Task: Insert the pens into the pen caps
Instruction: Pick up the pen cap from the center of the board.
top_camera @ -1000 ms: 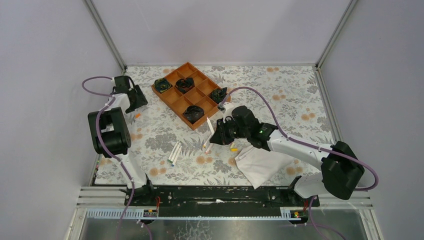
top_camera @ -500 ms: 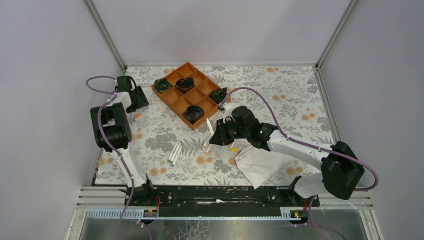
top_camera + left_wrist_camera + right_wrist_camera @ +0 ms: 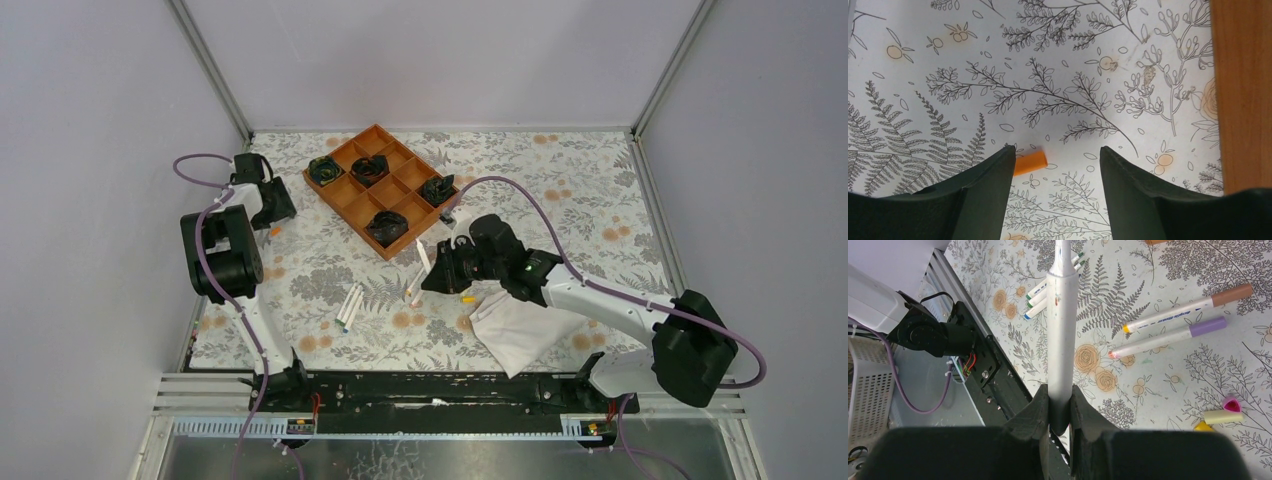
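Pinching a white pen [image 3: 1062,330], the right gripper [image 3: 1059,391] is closed on it; the left gripper [image 3: 1055,150] gapes empty over an orange cap [image 3: 1030,162].

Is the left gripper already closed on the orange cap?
No. The left gripper stands wide open, and the orange cap lies loose at one side of the gap, not clamped.

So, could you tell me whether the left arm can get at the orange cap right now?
Probably yes: the left gripper is open above the orange cap, which lies close to one jaw, with nothing blocking it.
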Controlling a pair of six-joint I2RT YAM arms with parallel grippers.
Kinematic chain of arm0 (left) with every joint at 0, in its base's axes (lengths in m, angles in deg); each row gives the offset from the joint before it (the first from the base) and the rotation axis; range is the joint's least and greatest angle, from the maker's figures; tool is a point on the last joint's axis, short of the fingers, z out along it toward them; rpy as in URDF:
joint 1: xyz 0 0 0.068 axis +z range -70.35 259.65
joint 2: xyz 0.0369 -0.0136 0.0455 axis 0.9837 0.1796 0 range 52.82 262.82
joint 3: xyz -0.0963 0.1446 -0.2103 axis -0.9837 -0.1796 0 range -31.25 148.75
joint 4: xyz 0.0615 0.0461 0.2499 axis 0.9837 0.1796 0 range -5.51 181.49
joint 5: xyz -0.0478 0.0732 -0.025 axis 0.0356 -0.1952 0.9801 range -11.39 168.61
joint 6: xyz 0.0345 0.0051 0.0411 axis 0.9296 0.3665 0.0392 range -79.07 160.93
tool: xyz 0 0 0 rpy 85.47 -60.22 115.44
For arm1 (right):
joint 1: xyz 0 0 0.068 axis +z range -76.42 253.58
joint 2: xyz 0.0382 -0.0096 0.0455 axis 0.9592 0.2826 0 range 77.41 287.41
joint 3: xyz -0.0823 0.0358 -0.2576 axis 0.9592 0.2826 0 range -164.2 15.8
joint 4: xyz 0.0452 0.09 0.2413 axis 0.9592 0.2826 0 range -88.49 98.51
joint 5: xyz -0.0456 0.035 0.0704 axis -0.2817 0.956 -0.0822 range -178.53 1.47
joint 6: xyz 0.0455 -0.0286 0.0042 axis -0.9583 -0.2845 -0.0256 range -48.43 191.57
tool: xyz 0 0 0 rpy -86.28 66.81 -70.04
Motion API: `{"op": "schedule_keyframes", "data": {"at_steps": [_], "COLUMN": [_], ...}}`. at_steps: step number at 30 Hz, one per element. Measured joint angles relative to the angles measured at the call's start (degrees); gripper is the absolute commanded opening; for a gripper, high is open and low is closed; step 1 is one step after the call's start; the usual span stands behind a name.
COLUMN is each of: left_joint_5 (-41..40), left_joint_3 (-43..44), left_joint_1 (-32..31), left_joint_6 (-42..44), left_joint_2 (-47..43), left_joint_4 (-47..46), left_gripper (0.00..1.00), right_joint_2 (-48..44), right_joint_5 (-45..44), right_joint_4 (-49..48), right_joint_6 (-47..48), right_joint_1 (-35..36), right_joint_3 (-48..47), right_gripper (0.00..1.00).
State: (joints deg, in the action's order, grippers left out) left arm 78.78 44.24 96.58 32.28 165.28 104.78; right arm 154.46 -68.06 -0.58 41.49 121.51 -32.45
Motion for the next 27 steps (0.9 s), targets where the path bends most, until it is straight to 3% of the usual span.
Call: {"op": "schedule_keyframes", "data": {"at_steps": [11,27], "left_joint_5": [-0.66,-1.25], "left_joint_3": [-1.86,-5.22], "left_joint_1": [0.0,-0.09], "left_joint_6": [0.28,1.18], "left_joint_2": [-0.17,-2.6], "left_joint_4": [1.14,1.22], "left_gripper": [0.57,0.34], "right_joint_2": [-1.11,-3.37], "right_joint_5": [0.0,-0.04], "right_joint_4": [0.0,-0.42], "right_joint_6": [-0.13,-0.59], "right_joint_1": [0.0,0.0], "right_joint_3": [0.57,3.06], "right_gripper": [0.0,0.0]}}
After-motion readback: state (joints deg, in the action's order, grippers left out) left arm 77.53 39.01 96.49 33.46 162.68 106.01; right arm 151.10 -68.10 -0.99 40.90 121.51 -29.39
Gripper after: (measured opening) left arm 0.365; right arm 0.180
